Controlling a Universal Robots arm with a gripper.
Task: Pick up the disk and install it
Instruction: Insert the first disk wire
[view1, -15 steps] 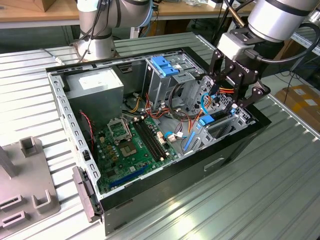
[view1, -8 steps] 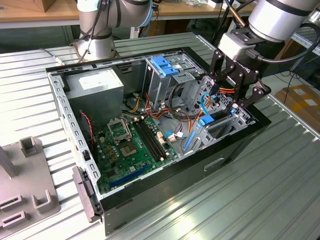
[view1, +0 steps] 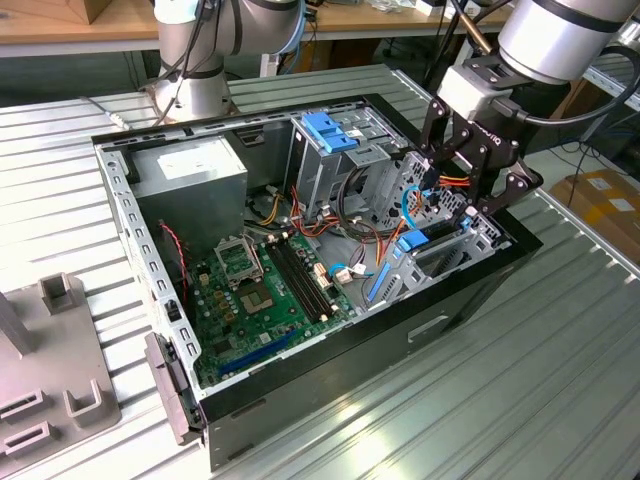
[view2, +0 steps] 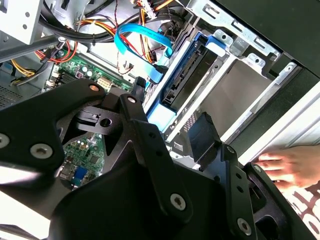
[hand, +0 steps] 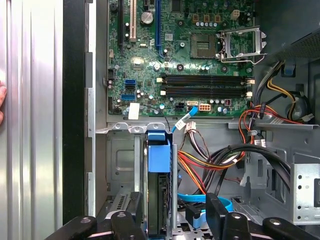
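Note:
The disk (hand: 159, 200) stands on edge in the metal bay at the case's end on the exterior view's right, dark with blue side rails and a blue tab (hand: 157, 154). It also shows in the second wrist view as the disk (view2: 186, 75), and from outside as the disk (view1: 428, 236). My gripper (view1: 455, 190) hangs just above that bay. Its black fingers (hand: 216, 212) are spread wide, so my gripper (hand: 175, 206) is open. The disk lies between the fingers, close beside one and apart from the other. Nothing is held by my gripper (view2: 171, 105).
The open computer case (view1: 470, 300) holds a green motherboard (view1: 265, 290), a grey power-supply box (view1: 190, 172) and a blue-topped drive cage (view1: 330, 135). Loose cables (hand: 215, 160) run beside the bay. A person's hand (view2: 287, 167) is over the table, apart from the case. A grey fixture (view1: 50, 370) lies on the table.

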